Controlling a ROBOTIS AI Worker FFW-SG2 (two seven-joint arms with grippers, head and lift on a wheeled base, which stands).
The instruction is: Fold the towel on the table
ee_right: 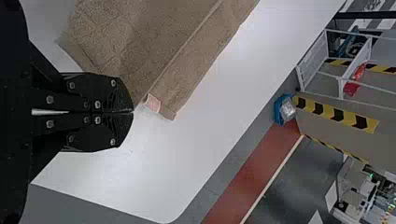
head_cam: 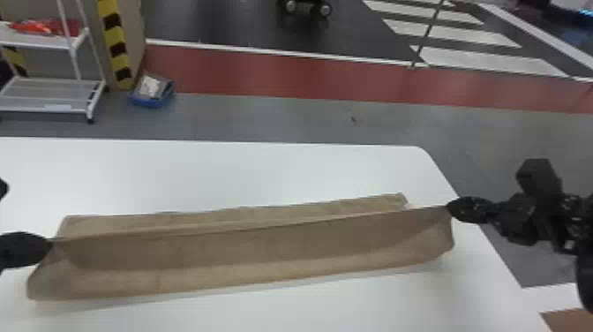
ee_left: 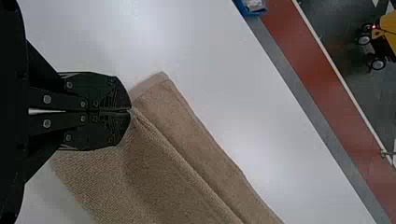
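Observation:
A brown towel [head_cam: 264,247] stretches across the white table, its middle edge raised between the two grippers, with a strip lying flat behind that edge. At its left corner my left gripper [head_cam: 52,242] is shut on the towel. The right corner is pinched by my right gripper [head_cam: 449,206], near the table's right edge. In the left wrist view the left gripper [ee_left: 130,110] holds the towel [ee_left: 173,172] at its fingertips. In the right wrist view the right gripper [ee_right: 133,112] grips a corner of the towel [ee_right: 126,42], beside a small pale label [ee_right: 153,102].
The white table [head_cam: 220,172] extends behind and in front of the towel. Its right edge runs below the right arm. Beyond the table, on the floor, stand a white rack [head_cam: 53,108] and a blue bin [head_cam: 152,102].

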